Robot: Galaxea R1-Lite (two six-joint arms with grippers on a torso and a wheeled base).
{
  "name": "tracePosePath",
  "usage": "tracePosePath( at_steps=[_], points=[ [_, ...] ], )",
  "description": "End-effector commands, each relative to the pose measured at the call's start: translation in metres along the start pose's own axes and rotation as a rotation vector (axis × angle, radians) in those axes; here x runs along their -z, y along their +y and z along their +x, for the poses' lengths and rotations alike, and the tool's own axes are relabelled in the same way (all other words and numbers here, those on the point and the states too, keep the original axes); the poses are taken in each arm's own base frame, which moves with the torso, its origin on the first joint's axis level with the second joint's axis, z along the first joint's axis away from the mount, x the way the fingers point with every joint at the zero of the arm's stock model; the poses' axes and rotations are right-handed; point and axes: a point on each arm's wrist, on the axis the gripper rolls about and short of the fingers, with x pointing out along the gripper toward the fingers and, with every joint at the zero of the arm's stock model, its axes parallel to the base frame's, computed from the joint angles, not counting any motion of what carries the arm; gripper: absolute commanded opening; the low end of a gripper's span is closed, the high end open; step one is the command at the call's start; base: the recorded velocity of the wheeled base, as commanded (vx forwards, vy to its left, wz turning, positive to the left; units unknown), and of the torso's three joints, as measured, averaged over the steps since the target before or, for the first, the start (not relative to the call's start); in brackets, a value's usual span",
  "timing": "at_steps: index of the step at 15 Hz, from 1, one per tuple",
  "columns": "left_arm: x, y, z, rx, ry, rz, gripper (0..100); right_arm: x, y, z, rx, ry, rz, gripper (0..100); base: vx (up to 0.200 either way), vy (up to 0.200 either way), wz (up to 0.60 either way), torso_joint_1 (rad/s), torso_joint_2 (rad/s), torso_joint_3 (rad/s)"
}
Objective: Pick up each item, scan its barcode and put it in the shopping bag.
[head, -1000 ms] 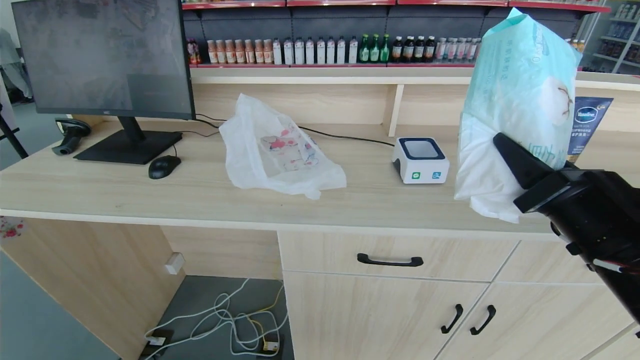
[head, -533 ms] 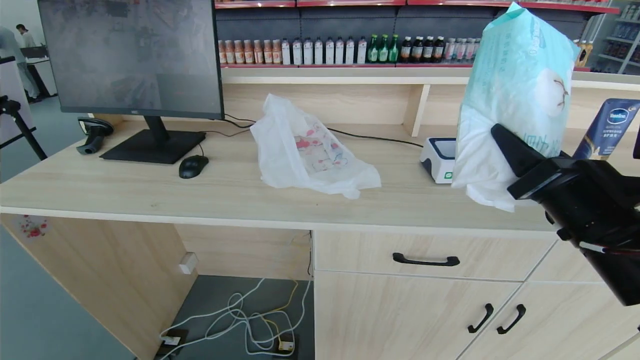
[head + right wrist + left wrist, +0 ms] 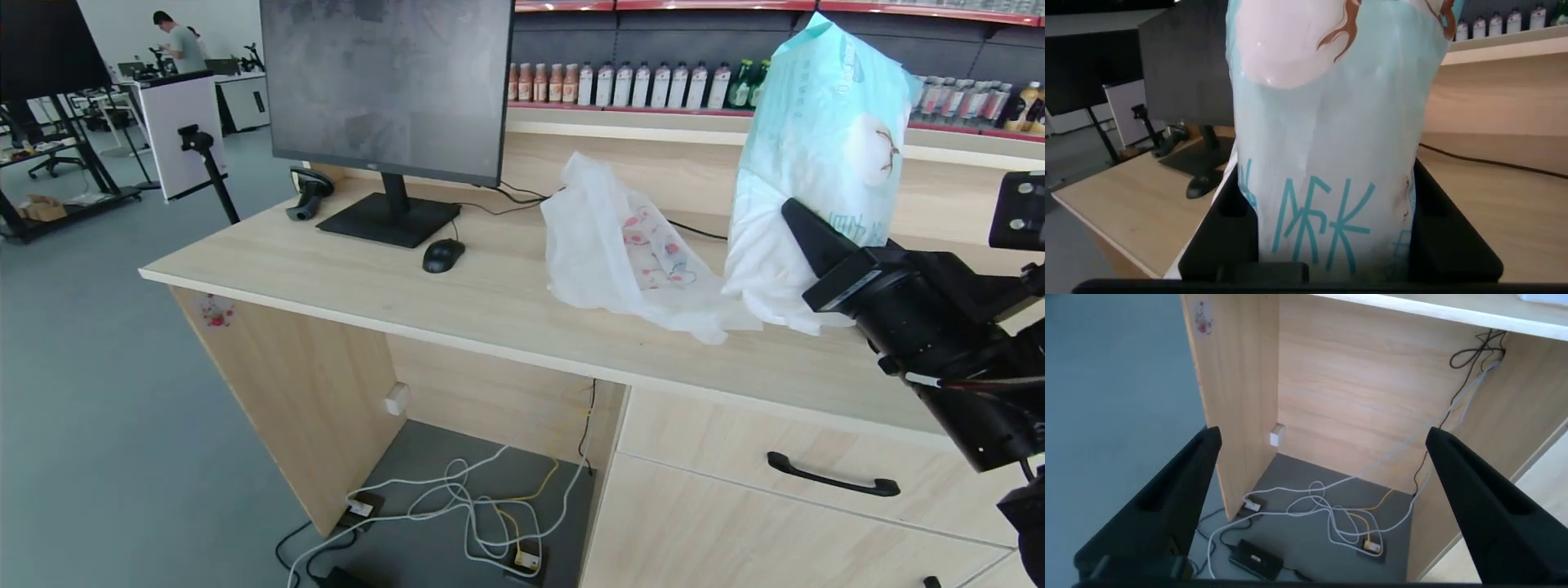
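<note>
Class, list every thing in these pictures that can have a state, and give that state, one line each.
right gripper: shut on the teal pack.
teal pack: gripped, held upright above the counter.
left gripper: open, empty.
shopping bag: slumped on the counter, looks empty.
monitor: screen dark.
drawer: closed.

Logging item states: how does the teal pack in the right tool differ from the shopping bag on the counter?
The pack stands upright in the air, clamped by the right tool; the shopping bag lies slumped on the counter. The pack is opaque teal and white; the shopping bag is see-through white, with a red print on it. The pack looks taut; the shopping bag is crumpled. Both are soft plastic.
</note>
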Motion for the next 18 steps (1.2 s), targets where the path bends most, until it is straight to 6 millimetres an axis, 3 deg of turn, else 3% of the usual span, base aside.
tracePosePath(
  at_steps=[1,3,5,8,12,16,18],
  points=[
    [0.000,0.000,0.000,0.000,0.000,0.000,100,0.008,-0.003,0.006,0.013,0.016,0.011,0,0.000,0.000,0.00,0.000,0.00,0.000],
    [0.000,0.000,0.000,0.000,0.000,0.000,100,0.018,-0.015,0.021,0.049,0.020,0.002,0,0.000,0.000,0.00,0.000,0.00,0.000],
    [0.000,0.000,0.000,0.000,0.000,0.000,100,0.038,-0.040,0.044,0.116,0.034,-0.024,0,0.000,0.000,0.00,0.000,0.00,0.000],
    [0.000,0.000,0.000,0.000,0.000,0.002,100,0.046,-0.041,0.062,0.076,0.015,0.008,0,0.000,0.000,0.00,0.000,0.00,0.000],
    [0.000,0.000,0.000,0.001,0.001,0.005,100,0.056,-0.040,0.065,0.074,0.034,0.014,0,0.000,0.000,0.00,0.000,0.00,0.000],
    [0.000,0.000,0.000,0.000,0.001,0.000,100,0.056,-0.039,0.076,0.087,0.087,0.016,0,0.200,0.000,0.00,-0.004,0.00,0.004],
    [0.000,0.000,0.000,0.000,0.001,0.000,100,0.055,-0.039,0.085,0.089,0.121,0.023,0,0.000,0.000,0.00,0.000,0.00,0.000]
  ],
)
